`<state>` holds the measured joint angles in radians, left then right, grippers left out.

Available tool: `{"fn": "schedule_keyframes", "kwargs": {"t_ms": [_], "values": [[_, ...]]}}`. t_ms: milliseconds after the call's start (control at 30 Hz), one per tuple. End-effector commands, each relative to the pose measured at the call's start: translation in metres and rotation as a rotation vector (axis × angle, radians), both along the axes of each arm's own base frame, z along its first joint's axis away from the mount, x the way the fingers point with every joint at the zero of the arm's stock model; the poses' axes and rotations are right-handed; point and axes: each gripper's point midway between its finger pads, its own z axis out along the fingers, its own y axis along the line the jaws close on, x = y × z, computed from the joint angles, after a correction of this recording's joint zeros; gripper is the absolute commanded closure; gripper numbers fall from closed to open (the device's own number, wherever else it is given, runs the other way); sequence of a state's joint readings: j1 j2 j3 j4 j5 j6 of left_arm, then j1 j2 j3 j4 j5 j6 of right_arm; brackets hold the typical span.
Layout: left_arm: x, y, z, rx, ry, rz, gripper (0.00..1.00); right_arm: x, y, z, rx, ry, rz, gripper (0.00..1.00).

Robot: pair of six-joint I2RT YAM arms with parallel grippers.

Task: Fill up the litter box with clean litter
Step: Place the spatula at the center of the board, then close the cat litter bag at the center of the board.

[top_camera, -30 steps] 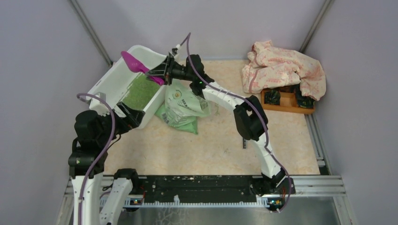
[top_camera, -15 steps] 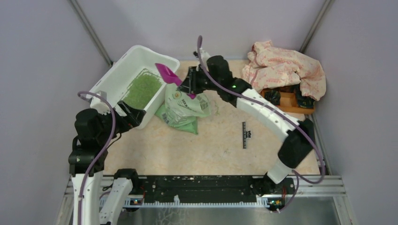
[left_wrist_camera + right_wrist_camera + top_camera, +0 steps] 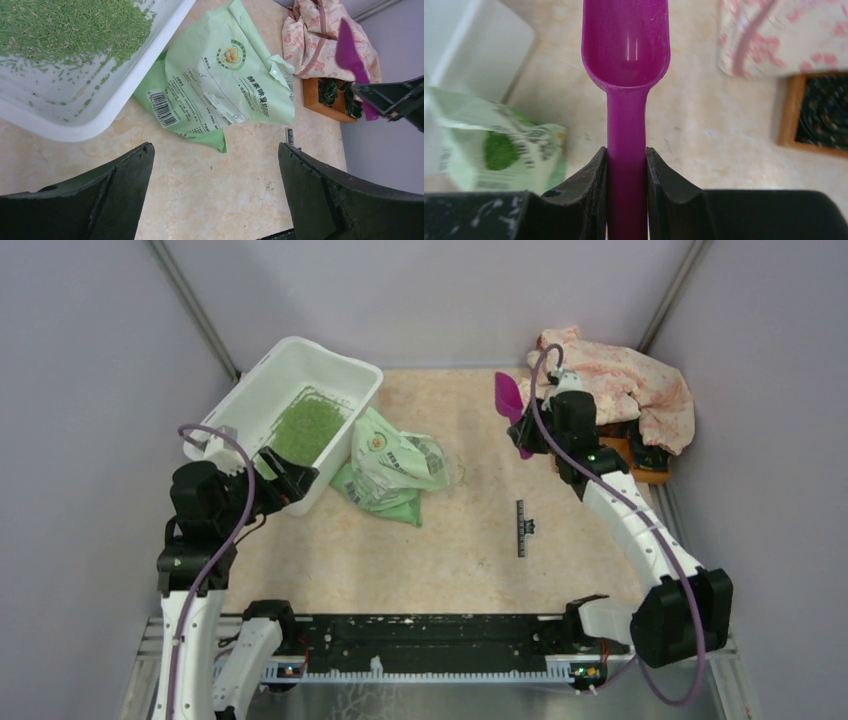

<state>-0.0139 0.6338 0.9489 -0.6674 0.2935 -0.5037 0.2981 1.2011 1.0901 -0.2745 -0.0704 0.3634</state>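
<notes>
The white litter box (image 3: 262, 395) stands at the back left, with a patch of green clean litter (image 3: 306, 429) in it; both show in the left wrist view, box (image 3: 95, 120) and litter (image 3: 65, 27). My left gripper (image 3: 297, 480) is open and empty, by the box's near corner. My right gripper (image 3: 527, 430) is shut on the handle of an empty purple scoop (image 3: 508, 395), held above the table at the back right, next to the pink cloth. In the right wrist view the scoop (image 3: 626, 40) sticks out from between the fingers (image 3: 591, 182).
A light green litter bag (image 3: 390, 468) lies flat beside the box. A pink patterned cloth (image 3: 610, 385) covers part of an orange wooden tray (image 3: 610, 462) at the back right. A small black strip (image 3: 520, 528) lies mid-table. Grey walls enclose the table.
My right arm has swung the purple scoop away from the litter box, rightward to beside the pink cloth. The left gripper has shifted slightly by the box's near corner.
</notes>
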Motion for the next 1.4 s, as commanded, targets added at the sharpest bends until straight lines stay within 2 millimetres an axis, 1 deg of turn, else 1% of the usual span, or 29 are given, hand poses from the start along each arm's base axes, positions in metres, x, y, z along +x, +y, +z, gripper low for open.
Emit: {"fn": "schedule_keyframes", "kwargs": {"t_ms": [0,67,167,233,300,333,400,433,500,567,633,667,733,867,900,933,967,1033,1133,1167,1200,1267,1367], "values": [[0.009,-0.005,0.003,-0.014,-0.024,-0.03,0.01,0.013,-0.042,-0.054,-0.025,0.087,-0.123,1.0],[0.011,-0.005,0.004,-0.012,-0.022,-0.033,0.01,0.015,-0.052,-0.074,-0.041,0.117,-0.148,1.0],[0.014,-0.005,0.003,-0.011,-0.019,-0.033,0.01,0.018,-0.05,-0.095,-0.051,0.145,-0.123,1.0],[0.015,-0.006,0.001,-0.017,-0.014,-0.031,0.01,0.018,-0.05,-0.114,-0.062,0.176,-0.114,1.0],[0.015,-0.007,-0.001,-0.029,-0.015,-0.037,0.01,0.019,-0.056,-0.135,-0.104,0.228,-0.134,1.0],[0.015,-0.008,-0.002,-0.035,-0.013,-0.037,0.01,0.02,-0.058,-0.144,-0.117,0.249,-0.139,0.94],[0.015,-0.01,-0.004,-0.046,-0.011,-0.043,0.01,0.02,-0.058,-0.156,-0.13,0.284,-0.134,0.69],[0.016,-0.01,-0.004,-0.047,-0.01,-0.044,0.01,0.019,-0.057,-0.158,-0.129,0.292,-0.126,0.61],[0.017,-0.01,-0.004,-0.044,-0.006,-0.046,0.01,0.018,-0.055,-0.156,-0.122,0.279,-0.112,0.54],[0.018,-0.009,-0.003,-0.038,-0.007,-0.042,0.01,0.015,-0.054,-0.148,-0.119,0.244,-0.099,0.47],[0.019,-0.009,-0.002,-0.036,-0.007,-0.043,0.01,0.012,-0.046,-0.133,-0.102,0.198,-0.049,0.44],[0.02,-0.009,-0.003,-0.035,-0.005,-0.046,0.01,0.009,-0.037,-0.122,-0.081,0.166,-0.007,0.42],[0.022,-0.009,-0.003,-0.034,-0.005,-0.048,0.01,0.002,-0.009,-0.092,-0.038,0.066,0.118,0.4],[0.03,-0.011,0.003,-0.03,-0.008,-0.061,0.01,-0.019,0.062,-0.033,-0.003,-0.106,0.43,0.39],[0.032,-0.011,0.005,-0.029,-0.005,-0.064,0.01,-0.021,0.079,-0.014,-0.002,-0.166,0.503,0.39],[0.034,-0.012,0.008,-0.029,-0.009,-0.067,0.01,-0.024,0.096,-0.001,-0.003,-0.207,0.574,0.39],[0.035,-0.012,0.011,-0.029,-0.012,-0.066,0.01,-0.022,0.112,0.005,-0.013,-0.223,0.634,0.39],[0.035,-0.012,0.015,-0.032,-0.023,-0.065,0.01,-0.014,0.135,0.014,-0.051,-0.228,0.714,0.39],[0.033,-0.012,0.019,-0.032,-0.032,-0.065,0.01,0.01,0.162,0.022,-0.048,-0.252,0.799,0.38],[0.032,-0.011,0.019,-0.03,-0.031,-0.066,0.01,0.013,0.171,0.02,-0.041,-0.249,0.847,0.37],[0.031,-0.011,0.019,-0.026,-0.029,-0.064,0.01,0.016,0.178,0.018,-0.033,-0.253,0.886,0.33],[0.029,-0.011,0.017,-0.022,-0.024,-0.064,0.01,0.019,0.194,0.016,0.004,-0.267,0.948,0.29],[0.026,-0.011,0.015,-0.022,-0.017,-0.067,0.01,0.03,0.215,0.002,-0.058,-0.265,0.946,0.28]]}}
